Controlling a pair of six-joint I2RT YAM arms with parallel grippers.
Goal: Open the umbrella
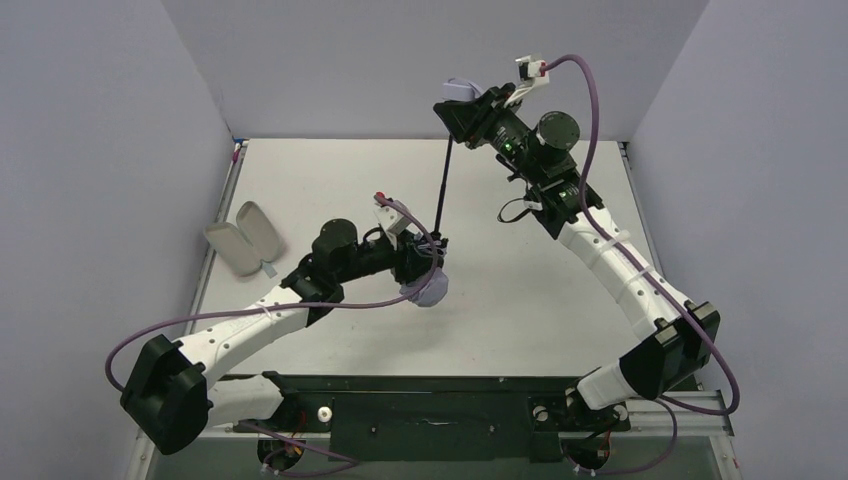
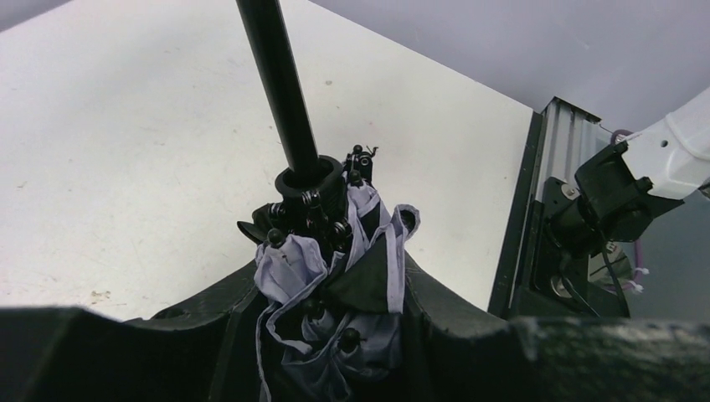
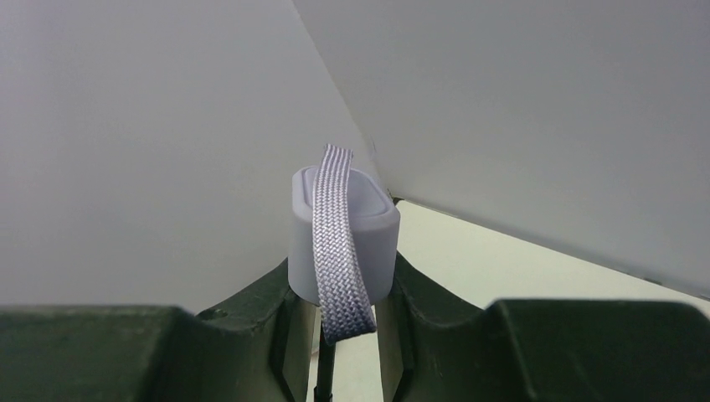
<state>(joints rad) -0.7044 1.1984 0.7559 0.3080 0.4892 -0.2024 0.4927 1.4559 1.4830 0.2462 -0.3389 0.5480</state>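
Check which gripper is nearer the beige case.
Left. The left gripper, clamping the umbrella canopy, sits mid-table right of the case; the right gripper holds the umbrella handle high near the back wall.

no legible text, label, brand, number or sign anywhere in the three views

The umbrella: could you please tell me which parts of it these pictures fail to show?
Canopy, left wrist view: lower folds hidden inside the left end effector and cut off by the bottom edge.
Handle, right wrist view: base hidden by the right end effector.
Shaft, top view: too thin for detail.
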